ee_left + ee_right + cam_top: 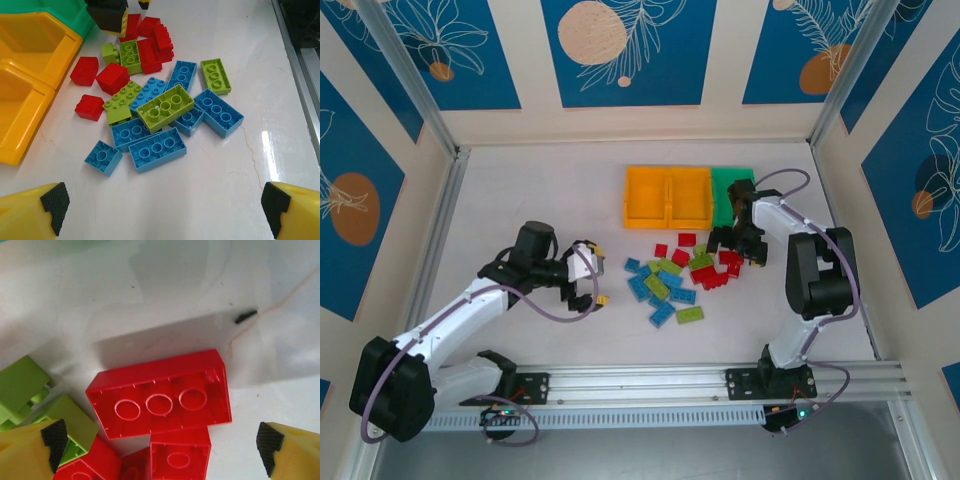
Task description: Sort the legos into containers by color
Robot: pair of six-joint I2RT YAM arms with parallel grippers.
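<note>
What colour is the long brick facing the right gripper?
Red; the long plastic brick shows best in the right wrist view.

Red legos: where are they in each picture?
Top external: red legos on the pile's right side.
Left wrist: upper middle, right of the orange bins.
Right wrist: centre and bottom.
Shared landmark: lime green legos beside the reds.
</note>
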